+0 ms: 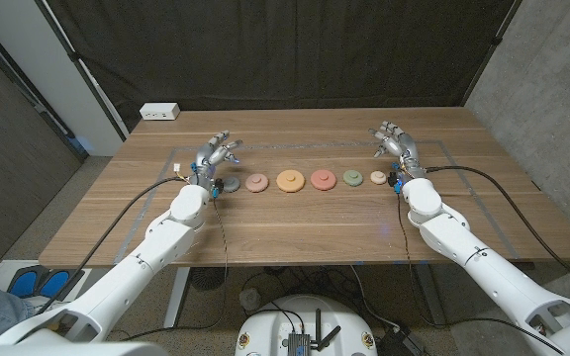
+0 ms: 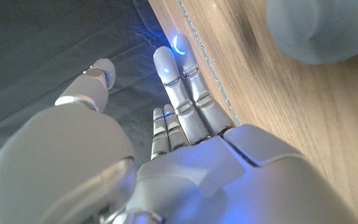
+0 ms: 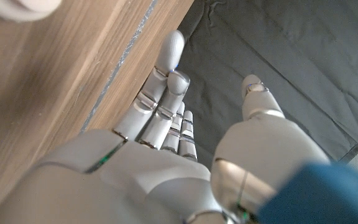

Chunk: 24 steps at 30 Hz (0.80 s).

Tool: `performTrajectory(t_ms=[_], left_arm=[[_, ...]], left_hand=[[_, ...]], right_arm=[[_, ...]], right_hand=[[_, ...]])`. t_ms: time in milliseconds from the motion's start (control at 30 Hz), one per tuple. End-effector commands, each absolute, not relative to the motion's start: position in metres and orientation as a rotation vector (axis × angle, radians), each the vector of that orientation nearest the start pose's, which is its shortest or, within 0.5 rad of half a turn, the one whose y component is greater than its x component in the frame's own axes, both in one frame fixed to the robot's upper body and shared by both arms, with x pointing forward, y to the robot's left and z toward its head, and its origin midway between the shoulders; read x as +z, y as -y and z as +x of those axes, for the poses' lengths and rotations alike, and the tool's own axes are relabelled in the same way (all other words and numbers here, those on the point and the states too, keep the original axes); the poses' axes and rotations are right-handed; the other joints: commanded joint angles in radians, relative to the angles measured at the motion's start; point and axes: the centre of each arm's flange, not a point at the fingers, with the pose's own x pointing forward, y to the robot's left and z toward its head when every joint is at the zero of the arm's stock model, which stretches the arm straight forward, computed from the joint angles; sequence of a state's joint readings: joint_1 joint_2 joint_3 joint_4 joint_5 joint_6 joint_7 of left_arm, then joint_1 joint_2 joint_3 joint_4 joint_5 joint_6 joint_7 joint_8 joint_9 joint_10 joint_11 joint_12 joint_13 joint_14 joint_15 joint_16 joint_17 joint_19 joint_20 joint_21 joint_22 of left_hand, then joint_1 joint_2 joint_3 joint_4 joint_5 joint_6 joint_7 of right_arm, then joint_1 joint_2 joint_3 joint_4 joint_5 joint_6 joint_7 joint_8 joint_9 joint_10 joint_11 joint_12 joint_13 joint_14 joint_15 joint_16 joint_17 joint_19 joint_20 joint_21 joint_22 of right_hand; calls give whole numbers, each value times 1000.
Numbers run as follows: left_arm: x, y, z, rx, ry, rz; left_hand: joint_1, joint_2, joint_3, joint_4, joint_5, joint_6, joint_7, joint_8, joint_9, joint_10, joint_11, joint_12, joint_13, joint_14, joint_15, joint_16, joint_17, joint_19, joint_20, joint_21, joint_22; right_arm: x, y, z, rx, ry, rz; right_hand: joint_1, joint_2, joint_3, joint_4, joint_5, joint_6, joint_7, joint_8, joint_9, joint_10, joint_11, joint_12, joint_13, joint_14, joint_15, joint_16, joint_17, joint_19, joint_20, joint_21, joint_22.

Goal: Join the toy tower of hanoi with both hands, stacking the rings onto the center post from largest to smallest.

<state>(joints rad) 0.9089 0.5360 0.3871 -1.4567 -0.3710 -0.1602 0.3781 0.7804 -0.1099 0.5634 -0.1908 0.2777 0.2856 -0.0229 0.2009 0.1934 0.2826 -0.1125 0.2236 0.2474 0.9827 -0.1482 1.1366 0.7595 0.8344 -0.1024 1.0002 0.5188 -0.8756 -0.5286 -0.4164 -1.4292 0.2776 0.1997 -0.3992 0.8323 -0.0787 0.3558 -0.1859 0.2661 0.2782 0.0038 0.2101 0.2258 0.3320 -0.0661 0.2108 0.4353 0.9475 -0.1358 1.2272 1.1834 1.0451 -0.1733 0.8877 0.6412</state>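
Note:
A row of round pieces lies across the middle of the table: a dark grey ring [image 1: 232,185], a pink ring [image 1: 257,183], an orange ring [image 1: 290,181], a red piece [image 1: 322,180], a green ring [image 1: 353,179] and a cream ring [image 1: 378,178]. My left hand [image 1: 214,155] stands just behind the grey ring, fingers apart, holding nothing. My right hand [image 1: 394,144] stands behind the cream ring, also empty. The left hand [image 2: 185,155] shows beside the blurred grey ring [image 2: 316,31]. Near the right hand [image 3: 166,149] is an edge of the cream ring [image 3: 17,7].
A white power strip [image 1: 160,112] lies at the table's back left corner. A thin taped outline [image 1: 443,148] marks a rectangle on the wooden table [image 1: 295,227]. Dark curtain hangs behind; cables run along both arms.

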Motion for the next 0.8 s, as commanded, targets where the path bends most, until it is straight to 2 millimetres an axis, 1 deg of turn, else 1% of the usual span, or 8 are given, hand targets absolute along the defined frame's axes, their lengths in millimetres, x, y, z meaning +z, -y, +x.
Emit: performTrajectory(t_ms=[33,100,200,233,333,500,733,800], left_arm=[[-27,-288,631,184,604,290],[-26,-287,631,196,607,304],[-25,-286,630,215,613,331],[-24,-285,630,223,616,343],[-23,-284,628,241,623,373],[-20,-283,622,286,639,449],[-19,-285,620,314,640,496],[-18,-285,619,323,636,524]], left_hand=[[19,-5,-13,6,4,-7,3,-1,5,-5,7,-1,5,2,-68,8,-6,-2,-87,12,2],[19,-7,-17,8,4,-9,2,-2,6,-7,6,-2,6,-1,-68,6,-10,-4,-87,14,2],[19,-8,-24,11,3,-8,0,-1,6,-4,5,0,7,-2,-67,8,-13,-4,-86,17,2],[18,-8,-25,12,3,-7,-1,-1,6,-4,6,0,7,-2,-67,8,-14,-6,-86,17,2],[19,-8,-31,15,2,-1,-2,2,7,1,3,2,8,-2,-67,10,-16,-5,-85,20,1],[18,-6,-43,20,1,12,-10,6,8,14,-5,7,11,-1,-68,15,-23,-3,-88,27,0],[19,-2,-55,23,1,16,-15,7,8,18,-11,9,13,6,-68,26,-25,-3,-92,34,-1],[19,-2,-58,23,1,15,-17,6,8,15,-11,7,14,6,-68,27,-26,-5,-93,35,-1]], right_arm=[[-21,280,631,-181,648,-335],[-21,280,630,-189,647,-355],[-20,277,628,-204,652,-397],[-19,277,628,-210,653,-411],[-18,275,626,-227,657,-457],[-18,273,623,-255,665,-500],[-18,269,617,-284,667,-575],[-17,268,616,-290,669,-595]], right_hand=[[19,2,-4,17,-7,-5,-22,7,5,-5,14,4,9,-1,-83,5,-12,-5,-40,11,1],[21,2,-6,19,-9,-6,-24,9,7,-7,17,5,12,-4,-83,2,-19,-10,-40,10,-4],[20,2,-8,22,-10,0,-28,12,9,-5,11,6,14,-8,-83,-3,-26,-14,-40,9,-6],[19,3,-11,24,-11,2,-28,13,10,-6,5,6,16,-5,-83,1,-25,-18,-40,7,-9],[20,4,-15,26,-13,3,-26,15,12,-10,0,5,20,-12,-83,-6,-37,-20,-40,9,-11],[15,7,-22,32,-15,-3,-29,14,13,-13,5,5,25,-17,-82,-11,-49,-26,-39,9,-17],[15,16,-33,34,-18,3,-32,19,18,-14,-6,7,36,-14,-83,-6,-60,-30,-39,18,-24],[17,17,-34,33,-18,5,-30,20,18,-15,-1,6,37,-12,-83,-3,-58,-34,-39,16,-28]])
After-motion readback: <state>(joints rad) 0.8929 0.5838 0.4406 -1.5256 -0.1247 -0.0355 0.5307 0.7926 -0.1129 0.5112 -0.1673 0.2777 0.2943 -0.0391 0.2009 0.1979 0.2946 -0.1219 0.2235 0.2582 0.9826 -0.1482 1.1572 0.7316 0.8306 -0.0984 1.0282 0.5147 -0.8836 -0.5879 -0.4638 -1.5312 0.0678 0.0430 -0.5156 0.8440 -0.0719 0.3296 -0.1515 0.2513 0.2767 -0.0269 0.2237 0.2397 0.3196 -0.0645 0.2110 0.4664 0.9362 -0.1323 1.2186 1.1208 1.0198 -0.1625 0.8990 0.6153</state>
